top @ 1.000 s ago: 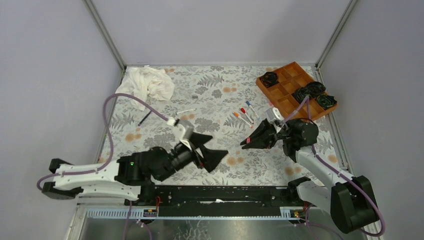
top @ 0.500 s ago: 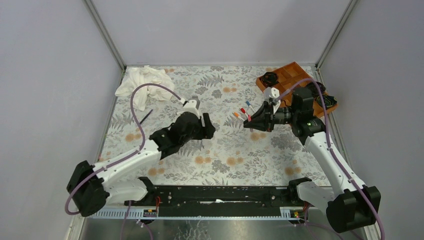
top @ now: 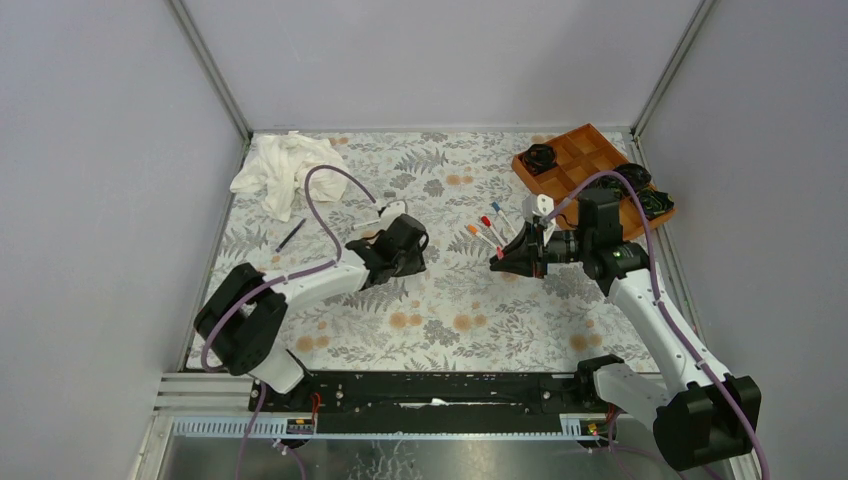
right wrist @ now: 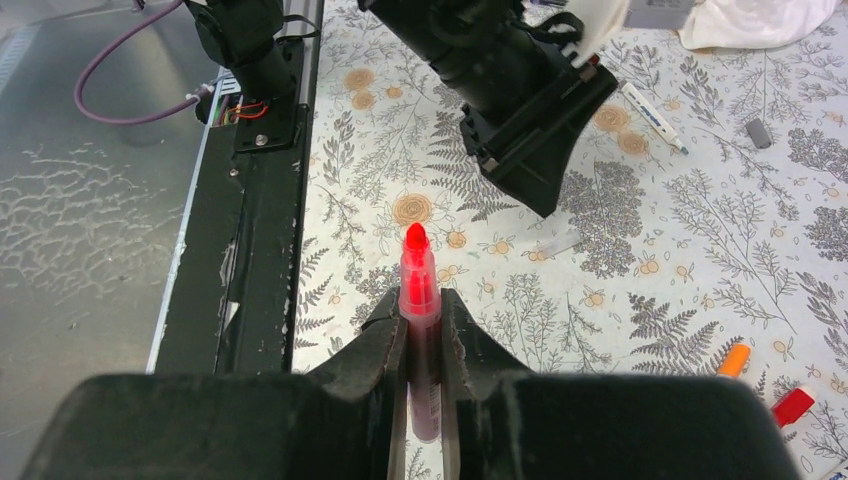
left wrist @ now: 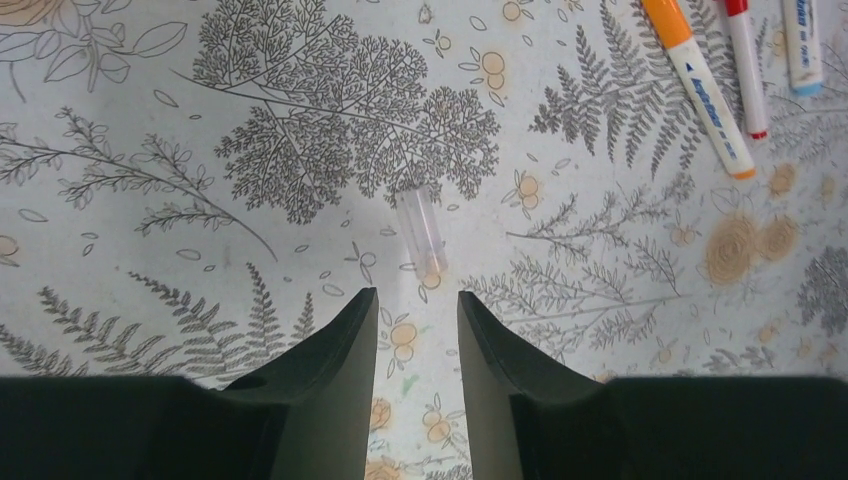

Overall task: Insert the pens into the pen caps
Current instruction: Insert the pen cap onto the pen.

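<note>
My right gripper (right wrist: 422, 300) is shut on a red-tipped pen (right wrist: 417, 280), its uncapped tip pointing towards the left arm; seen from above, this gripper (top: 498, 264) hovers right of the mat's centre. My left gripper (left wrist: 417, 295) is open, its jaws a narrow gap apart with nothing between them. It hangs low over the mat (top: 405, 258). A small clear pinkish pen cap (left wrist: 422, 232) lies just beyond its fingertips, also seen as the cap (right wrist: 558, 243) in the right wrist view. Capped orange (left wrist: 700, 90), red (left wrist: 745, 70) and blue (left wrist: 800, 45) pens lie side by side.
An orange compartment tray (top: 575, 165) holding black rosettes stands at the back right. A white cloth (top: 285, 170) is crumpled at the back left, with a dark pen (top: 290, 235) in front of it. A white pen (right wrist: 655, 118) lies past the left gripper.
The left arm has reached forward from the near edge to the mat's middle and its jaws have narrowed. The right gripper, still holding the red pen, moved towards the back, ending slightly lower.
</note>
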{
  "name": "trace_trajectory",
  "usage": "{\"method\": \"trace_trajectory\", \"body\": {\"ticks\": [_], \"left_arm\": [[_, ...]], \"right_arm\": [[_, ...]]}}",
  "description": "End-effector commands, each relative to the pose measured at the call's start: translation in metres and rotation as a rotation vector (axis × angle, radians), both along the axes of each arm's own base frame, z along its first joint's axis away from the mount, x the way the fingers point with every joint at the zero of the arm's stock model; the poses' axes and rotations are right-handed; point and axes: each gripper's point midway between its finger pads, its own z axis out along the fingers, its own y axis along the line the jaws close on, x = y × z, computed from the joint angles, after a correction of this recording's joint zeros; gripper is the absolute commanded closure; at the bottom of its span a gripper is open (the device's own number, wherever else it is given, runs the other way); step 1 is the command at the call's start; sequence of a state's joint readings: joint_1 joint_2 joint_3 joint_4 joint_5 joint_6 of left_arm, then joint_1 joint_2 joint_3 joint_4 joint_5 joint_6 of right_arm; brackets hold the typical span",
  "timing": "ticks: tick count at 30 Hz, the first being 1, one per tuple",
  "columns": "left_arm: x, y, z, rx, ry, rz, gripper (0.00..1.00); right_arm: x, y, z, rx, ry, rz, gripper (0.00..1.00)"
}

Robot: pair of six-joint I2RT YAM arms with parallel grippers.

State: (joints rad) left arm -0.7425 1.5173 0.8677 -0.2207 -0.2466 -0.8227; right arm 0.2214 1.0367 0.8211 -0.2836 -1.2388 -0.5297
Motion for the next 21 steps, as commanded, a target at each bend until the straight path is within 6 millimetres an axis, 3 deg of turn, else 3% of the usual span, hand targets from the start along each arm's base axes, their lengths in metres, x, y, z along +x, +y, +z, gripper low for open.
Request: {"method": "trace_trajectory", "body": {"ticks": [1, 7, 21], "left_arm": [[0.015, 0.002, -0.008, 0.038, 0.034, 0.114, 0.58], [0.023, 0.001, -0.017, 0.101, 0.066, 0.132, 0.53], [0.025, -0.004, -0.017, 0.184, 0.098, 0.202, 0.55]], "right_arm": [[-0.005, -0.001, 0.004, 0.009, -0.044, 0.019, 1.00], [-0.008, -0.001, 0.006, 0.017, -0.051, 0.027, 1.00], [-0.015, 0.000, 0.011, 0.032, -0.061, 0.053, 1.00]]}}
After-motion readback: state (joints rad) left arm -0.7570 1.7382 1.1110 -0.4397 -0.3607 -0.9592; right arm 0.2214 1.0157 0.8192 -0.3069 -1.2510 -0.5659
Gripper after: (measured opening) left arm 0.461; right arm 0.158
